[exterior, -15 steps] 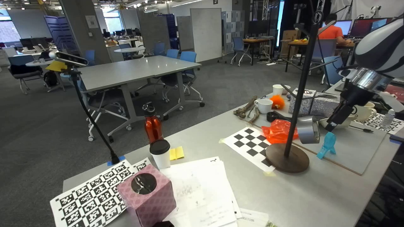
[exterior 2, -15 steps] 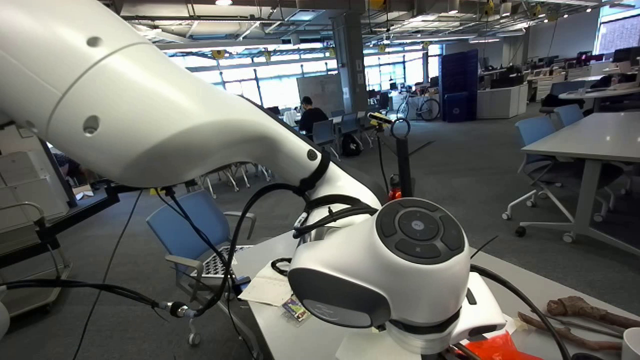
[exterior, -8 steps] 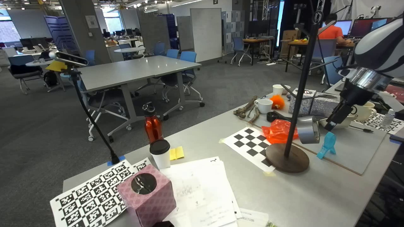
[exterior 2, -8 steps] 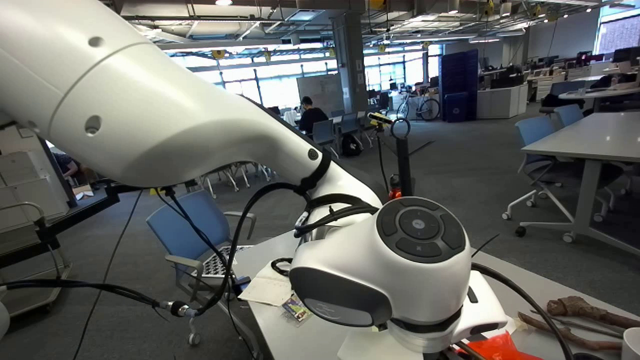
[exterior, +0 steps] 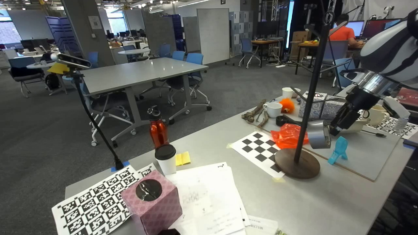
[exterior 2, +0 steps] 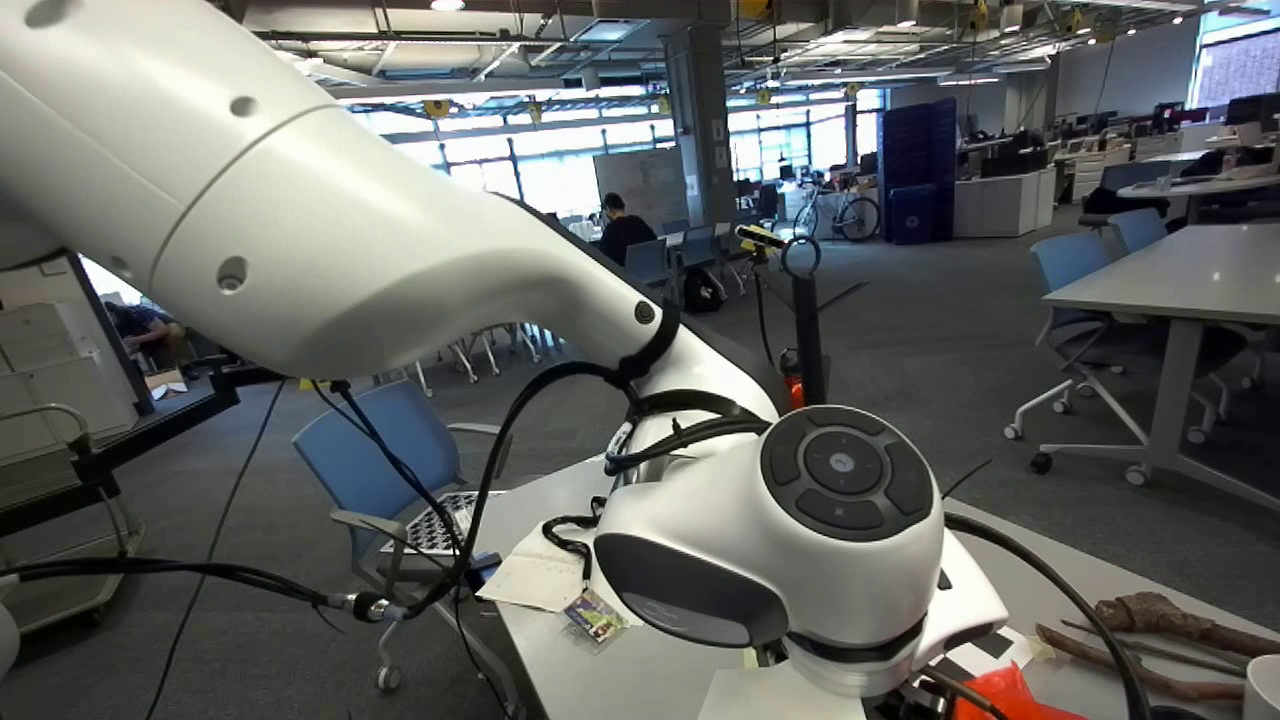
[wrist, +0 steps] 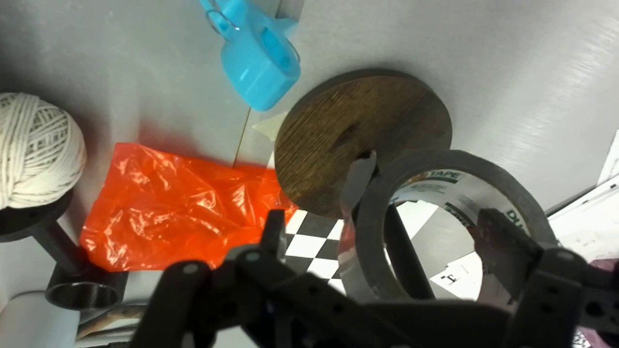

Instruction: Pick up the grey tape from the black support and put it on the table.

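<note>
Spreading widest, the table (exterior: 329, 205) shows in both exterior views; the robot arm (exterior 2: 400, 230) bulks across an exterior view, covering the lower part of the black support (exterior 2: 809, 340); the support's round base (exterior: 295, 169) stands clear in an exterior view and, from above, in the wrist view; the gripper (wrist: 384, 220) is released, fingers well apart; the grey tape (exterior: 318, 135) hangs beside the pole, above the table, one finger overlapping its ring in the wrist view; there alone appear the ball of white twine (wrist: 36, 150) and readable lettering (wrist: 447, 175) inside the roll.
</note>
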Robot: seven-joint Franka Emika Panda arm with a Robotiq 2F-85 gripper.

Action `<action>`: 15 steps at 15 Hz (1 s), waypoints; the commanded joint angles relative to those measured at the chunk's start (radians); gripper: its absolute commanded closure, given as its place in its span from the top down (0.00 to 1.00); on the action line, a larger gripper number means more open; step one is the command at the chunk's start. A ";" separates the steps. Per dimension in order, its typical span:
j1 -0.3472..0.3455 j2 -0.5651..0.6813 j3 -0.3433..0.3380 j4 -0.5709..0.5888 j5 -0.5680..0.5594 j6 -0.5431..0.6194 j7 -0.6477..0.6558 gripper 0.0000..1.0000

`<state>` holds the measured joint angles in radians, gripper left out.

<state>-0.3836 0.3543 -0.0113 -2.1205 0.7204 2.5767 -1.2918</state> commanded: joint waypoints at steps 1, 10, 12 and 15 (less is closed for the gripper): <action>-0.014 0.049 0.012 0.043 0.049 0.016 -0.096 0.98; -0.018 0.082 0.011 0.067 0.109 0.009 -0.185 0.25; -0.015 0.081 0.010 0.070 0.118 0.005 -0.193 0.11; -0.013 0.077 0.006 0.073 0.123 0.007 -0.196 0.05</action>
<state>-0.3891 0.4098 -0.0116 -2.0707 0.8065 2.5774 -1.4319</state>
